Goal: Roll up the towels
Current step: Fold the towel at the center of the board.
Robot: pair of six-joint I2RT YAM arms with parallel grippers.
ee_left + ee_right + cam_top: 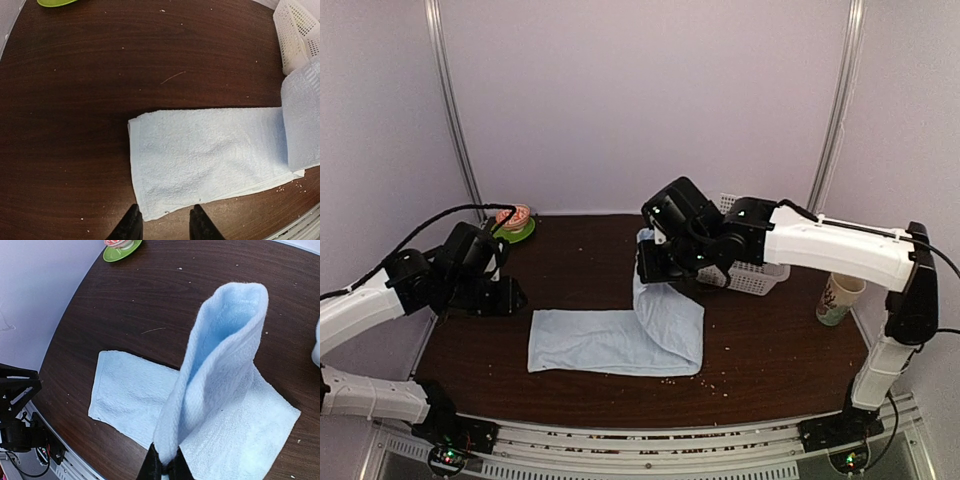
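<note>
Light-blue terry towel [610, 340]: mid-tabletop, long axis running left to right. Left portion flat on dark brown wood-grain tabletop [770, 350]; right end raised off the surface as a tall upright fold, its lower part draping back onto the flat portion. Right end effector [655, 262]: fingers pressed together, pinching the raised end of the towel; in the right wrist view [165, 467], cloth gripped between the black fingertips [152, 465] with the fold looping away from them. Left end effector [505, 295]: held low over the tabletop's left side, apart from the towel in the top view. In the left wrist view [165, 220], fingers spread with nothing between them, tips near the towel's near-left corner; contact with the cloth not determinable. Small pale crumbs scattered on the wood, densest along the towel's near edge. Round green plate [515, 228] carrying a pink-and-orange object at far left corner, well apart from the towel. White perforated plastic basket [750, 270] at far right, partly behind the right arm. Patterned paper cup [838, 298] near the right edge, beside the basket.
</note>
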